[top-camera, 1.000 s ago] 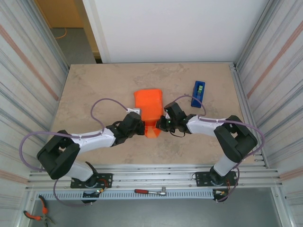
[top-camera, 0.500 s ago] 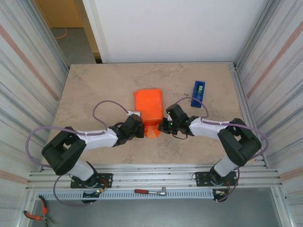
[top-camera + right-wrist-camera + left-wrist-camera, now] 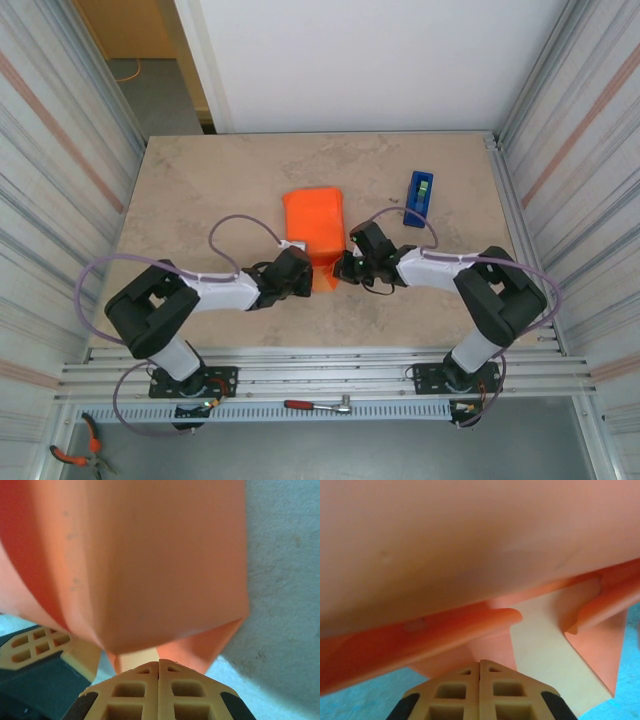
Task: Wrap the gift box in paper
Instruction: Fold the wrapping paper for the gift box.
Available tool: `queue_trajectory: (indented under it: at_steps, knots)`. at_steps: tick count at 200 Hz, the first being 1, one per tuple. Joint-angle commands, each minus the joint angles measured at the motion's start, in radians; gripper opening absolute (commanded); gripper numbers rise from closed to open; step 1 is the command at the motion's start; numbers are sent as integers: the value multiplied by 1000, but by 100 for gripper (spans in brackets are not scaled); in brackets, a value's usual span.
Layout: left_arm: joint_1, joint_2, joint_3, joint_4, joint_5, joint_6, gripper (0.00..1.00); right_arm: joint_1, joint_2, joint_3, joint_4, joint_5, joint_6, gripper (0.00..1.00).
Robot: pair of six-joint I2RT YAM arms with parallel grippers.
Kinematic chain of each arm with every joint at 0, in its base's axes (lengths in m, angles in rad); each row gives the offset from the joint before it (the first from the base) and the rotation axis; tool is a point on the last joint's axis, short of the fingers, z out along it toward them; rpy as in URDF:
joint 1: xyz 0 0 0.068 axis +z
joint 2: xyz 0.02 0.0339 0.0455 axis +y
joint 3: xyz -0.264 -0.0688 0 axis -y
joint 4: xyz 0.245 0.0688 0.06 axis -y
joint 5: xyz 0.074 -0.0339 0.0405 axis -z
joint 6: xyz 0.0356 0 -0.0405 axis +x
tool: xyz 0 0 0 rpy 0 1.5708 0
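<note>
Nearest, on the metal rail in front of the desk (image 3: 200, 180), lie a ratchet wrench (image 3: 318, 405) and, off to the left, a pair of red-handled pliers (image 3: 72, 456). Both arms reach in from their bases and bend toward the middle of the desk, so their ends almost meet. The left fingers (image 3: 304, 275) are pressed together, and so are the right fingers (image 3: 342, 268), the two sets facing each other across the near end of the paper (image 3: 315, 222). Each wrist view shows a pair of latticed pads shut flat against each other, with their tips right at the paper's edge. Whether a thin edge of the sheet is caught between either pair cannot be told. The paper sits at the centre of the desk, folded over into a flat, boxy orange bundle that runs away from the arms, and what it covers is hidden. At its near end a narrow flap (image 3: 322, 272) hangs down onto the desk between the two sets of fingers. From the left wrist, the bundle's side looms overhead, with curled orange folds beneath it and a paler panel of paper (image 3: 545, 655) sloping down to the right. From the right wrist, the bundle narrows to a loose folded end just above the fingertips. Farther back and to the right, well apart from the paper, a blue tape dispenser (image 3: 419, 198) stands on the desk. Beyond the far edge rises a plain white wall.
</note>
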Motion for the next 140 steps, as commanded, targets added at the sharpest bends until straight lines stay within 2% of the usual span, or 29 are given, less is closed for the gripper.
queue_trajectory:
  at_steps: [1,98,140]
  knots:
    - [-20,22,25,8,-12,9,0,17,40,49,15,-8,12,0]
    - [-41,-31,12,-9,-21,-10,0,30,115,17,68,-19,31,0]
    - [-54,-39,14,-5,-18,-20,0,33,101,9,68,-17,35,0]
